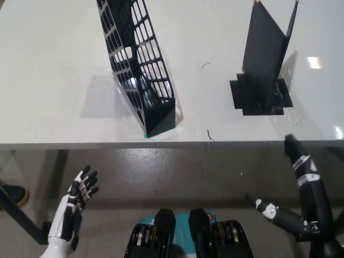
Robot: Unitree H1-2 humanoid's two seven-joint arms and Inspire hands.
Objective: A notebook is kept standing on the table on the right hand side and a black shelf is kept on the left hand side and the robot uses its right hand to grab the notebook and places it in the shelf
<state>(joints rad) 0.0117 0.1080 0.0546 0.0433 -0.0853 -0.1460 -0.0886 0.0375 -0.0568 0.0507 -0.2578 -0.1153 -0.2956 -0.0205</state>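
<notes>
Both hands are empty, fingers apart: I must raise the right hand (303,188) to the notebook (264,59) standing upright at table right, gripping its spine squarely before crossing to the shelf (141,64).

The table (54,64) is plain off-white with a soft sheen. On it the shelf (141,64) is black, its walls a grid of open slots. The notebook (264,51) is black too, standing on a black patch (243,97). The left hand (72,212) is white with black segments; the right hand (301,188) is black with silvery-white bands.
</notes>
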